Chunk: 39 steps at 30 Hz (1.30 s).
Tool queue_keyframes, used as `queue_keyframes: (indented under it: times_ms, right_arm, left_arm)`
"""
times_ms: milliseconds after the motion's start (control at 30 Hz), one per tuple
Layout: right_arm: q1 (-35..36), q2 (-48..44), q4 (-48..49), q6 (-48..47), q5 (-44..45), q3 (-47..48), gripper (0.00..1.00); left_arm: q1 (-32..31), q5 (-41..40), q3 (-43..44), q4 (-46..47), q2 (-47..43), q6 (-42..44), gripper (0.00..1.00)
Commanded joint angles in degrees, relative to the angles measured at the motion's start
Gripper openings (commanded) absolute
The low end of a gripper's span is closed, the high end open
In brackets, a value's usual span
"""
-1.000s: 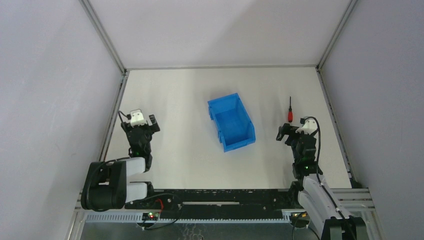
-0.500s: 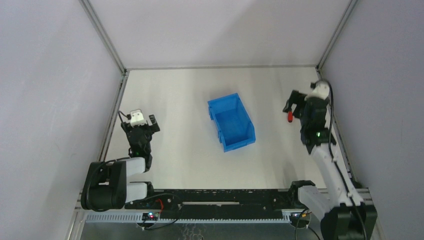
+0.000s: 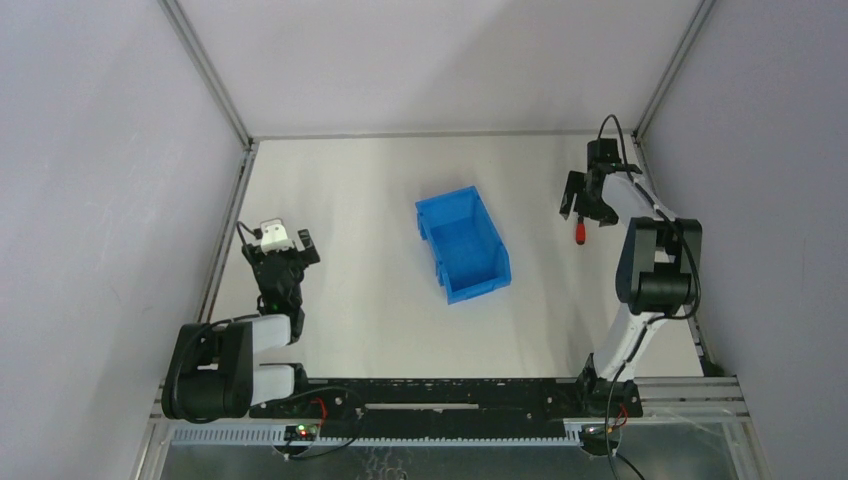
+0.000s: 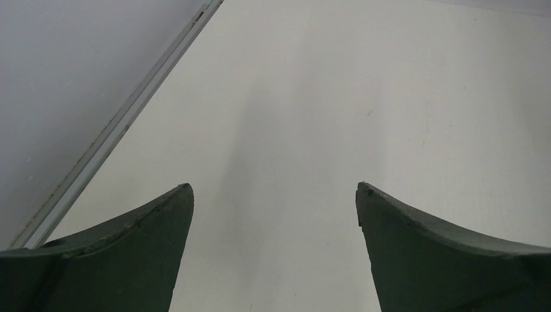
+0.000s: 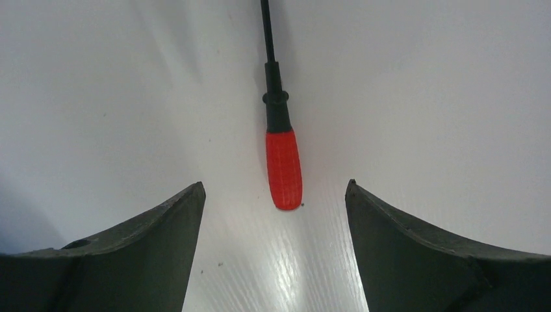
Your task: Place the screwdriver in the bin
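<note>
The screwdriver (image 3: 579, 232), with a red handle and a thin black shaft, lies on the white table at the right. In the right wrist view the screwdriver (image 5: 283, 168) points away from me, and the end of its handle lies between my open fingertips without touching them. My right gripper (image 3: 586, 212) hangs open over it, and it is seen again in the right wrist view (image 5: 275, 188). The blue bin (image 3: 479, 288) stands empty at the table's middle, well left of the screwdriver. My left gripper (image 3: 290, 243) is open and empty at the left, as the left wrist view (image 4: 275, 192) shows.
Grey walls with metal frame rails enclose the table on the left (image 3: 226, 230), back and right (image 3: 665, 225). The right rail runs close beside my right arm. The left rail (image 4: 123, 127) shows in the left wrist view.
My right arm has stretched forward from near its base to the far right, bringing its open gripper over the screwdriver. The left arm, bin and screwdriver have not moved.
</note>
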Motion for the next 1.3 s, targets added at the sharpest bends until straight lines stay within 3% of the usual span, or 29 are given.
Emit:
queue_keyframes:
  times_ms: [0, 233, 400, 467, 1033, 1267]
  right_arm:
    - [-0.37, 5.7, -1.0, -2.29, 0.96, 4.25, 0.83]
    - [-1.42, 12.27, -0.57, -2.19, -1.73, 3.84, 0.64]
    - [-2.44, 11.8, 0.74, -2.44, -4.2, 1.43, 0.12]
    - [-2.45, 10.74, 0.62, -3.18, -5.05, 1.31, 0.02]
    - [-2.24, -8.79, -13.07, -2.92, -2.8, 5.13, 0.0]
    - [1.12, -15.67, -19.52, -0.86, -5.45, 10.15, 0.0]
  left_arm:
    - [0.31, 0.59, 1.79, 3.85, -0.4, 0.53, 1.0]
    - [0.32, 0.59, 1.79, 3.87, -0.45, 0.53, 1.0]
    - [0.32, 0.59, 1.8, 3.87, -0.41, 0.53, 1.0]
    - [0.27, 0.59, 1.81, 3.86, -0.4, 0.53, 1.0]
    - [0.25, 0.59, 1.79, 3.87, -0.4, 0.53, 1.0]
    - [0.32, 0.59, 1.76, 3.87, -0.4, 0.53, 1.0]
